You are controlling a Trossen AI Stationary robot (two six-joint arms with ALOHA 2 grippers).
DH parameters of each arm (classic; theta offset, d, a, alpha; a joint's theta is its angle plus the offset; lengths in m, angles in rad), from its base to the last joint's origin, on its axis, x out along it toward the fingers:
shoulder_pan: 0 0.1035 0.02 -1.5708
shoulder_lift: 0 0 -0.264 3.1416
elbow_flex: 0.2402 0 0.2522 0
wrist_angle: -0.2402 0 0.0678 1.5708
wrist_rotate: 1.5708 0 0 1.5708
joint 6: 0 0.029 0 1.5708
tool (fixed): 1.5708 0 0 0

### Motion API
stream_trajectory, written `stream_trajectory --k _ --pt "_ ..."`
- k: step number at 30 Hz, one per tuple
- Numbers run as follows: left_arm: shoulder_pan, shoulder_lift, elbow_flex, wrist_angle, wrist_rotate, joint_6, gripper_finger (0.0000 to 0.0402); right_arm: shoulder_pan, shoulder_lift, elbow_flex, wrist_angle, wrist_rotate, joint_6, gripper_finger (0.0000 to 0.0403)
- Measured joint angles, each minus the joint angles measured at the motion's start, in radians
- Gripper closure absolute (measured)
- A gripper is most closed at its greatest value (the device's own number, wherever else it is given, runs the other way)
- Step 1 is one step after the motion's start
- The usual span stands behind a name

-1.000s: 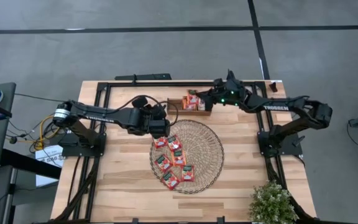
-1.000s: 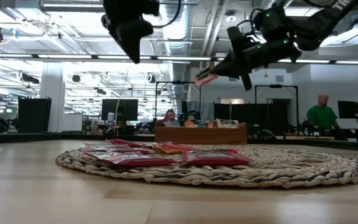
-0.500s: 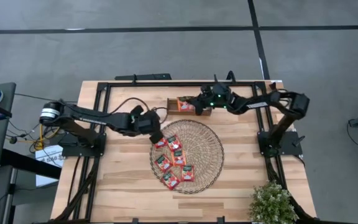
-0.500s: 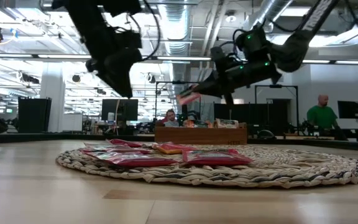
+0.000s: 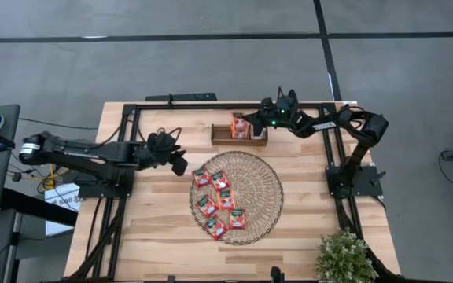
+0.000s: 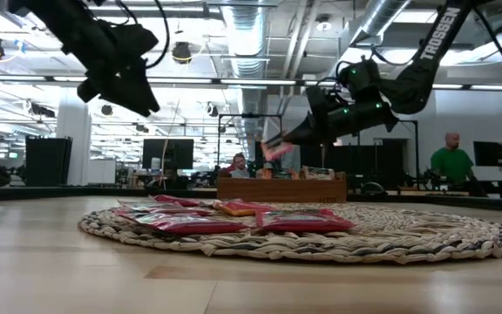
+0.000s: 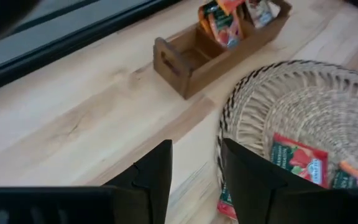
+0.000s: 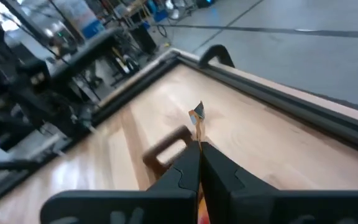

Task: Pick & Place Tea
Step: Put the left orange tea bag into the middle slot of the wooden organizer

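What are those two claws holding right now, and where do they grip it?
The right gripper pinches a red-orange tea sachet by one edge, above the wooden tray. The left gripper is open and holds nothing.

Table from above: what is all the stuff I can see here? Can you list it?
Table: one, light wood, under everything.
Mat: one, round, woven, tan, middle of the table.
Tea sachets on mat: about six or seven, mostly red, lying flat on its left half.
Tray: one, brown wood, just past the mat's far edge.
Tea sachets in tray: a few, red-orange; exact count is hard to tell.
Held tea sachet: one, reddish, in the air over the tray.
Plant: one, green, near right corner.
People: two, one in a green top, far back in the room.
Left hand: open, empty, left of the mat.
Right hand: shut on the held tea sachet, over the tray.
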Motion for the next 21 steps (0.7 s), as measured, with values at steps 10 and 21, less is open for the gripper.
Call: stream_trajectory --k 10,21 --pt "0.000 -0.031 -0.023 0.001 -0.006 -0.007 0.0271 0.047 0.000 0.000 -0.072 0.125 -0.167 0.0403" --pt "0.000 -0.031 -0.023 -0.007 0.005 -0.019 0.0271 0.035 0.000 0.000 -0.107 0.069 -0.234 0.0403"
